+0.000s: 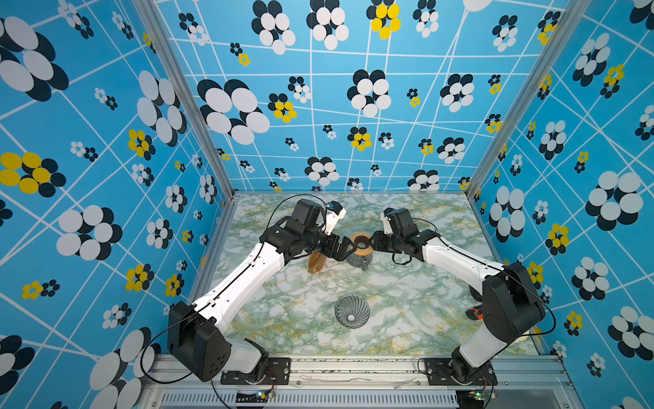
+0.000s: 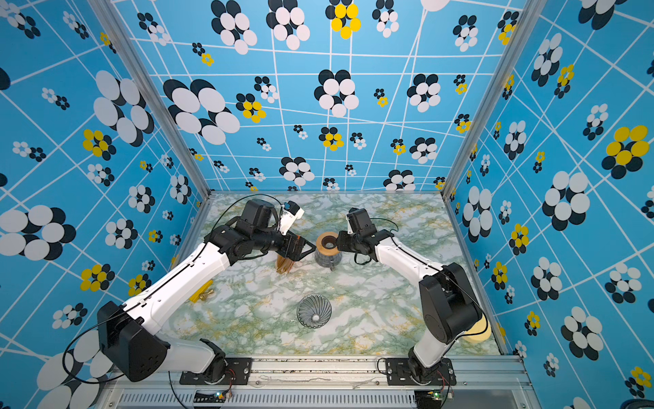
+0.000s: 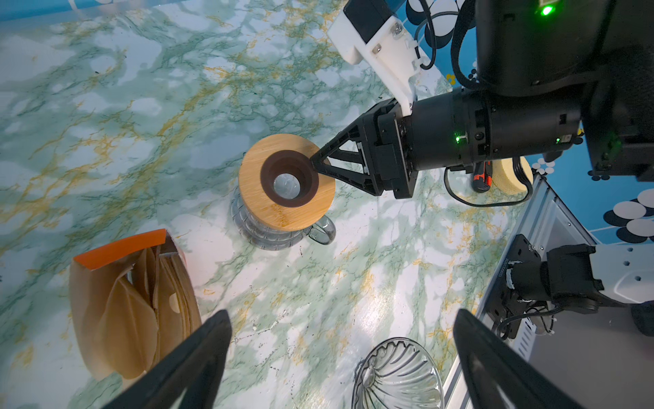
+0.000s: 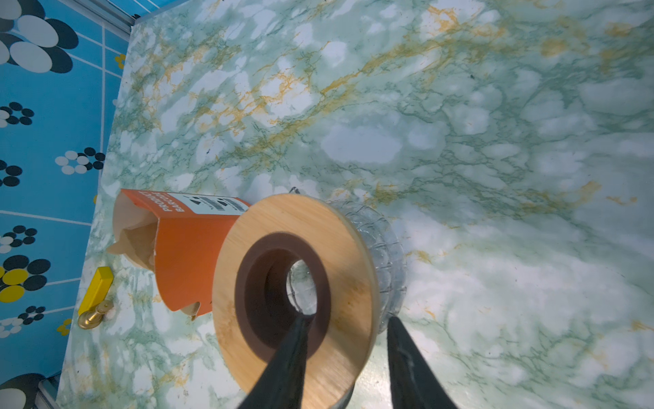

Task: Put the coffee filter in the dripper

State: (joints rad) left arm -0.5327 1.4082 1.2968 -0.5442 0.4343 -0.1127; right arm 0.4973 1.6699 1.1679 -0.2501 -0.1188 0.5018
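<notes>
- The coffee filter cannot be told apart from the other brown papers stacked in the orange-tagged packet [image 3: 131, 304], which lies on the marbled table [image 1: 417, 304] just beside the glass jug [image 3: 247, 226].
- The dripper [image 1: 352, 311] is seen near the table's front edge with its ribbed mouth turned upward. It is well apart from both grippers.
- The left gripper [image 3: 341, 325] is held above the packet with its jaws spread wide, and nothing is held between them.
- The right gripper [image 4: 348, 340] is part open around the rim of the wooden ring [image 3: 283, 216]. One finger is placed inside the ring's dark hole and the other beyond its outer edge.
- The wooden ring is seated on the mouth of the glass jug.
</notes>
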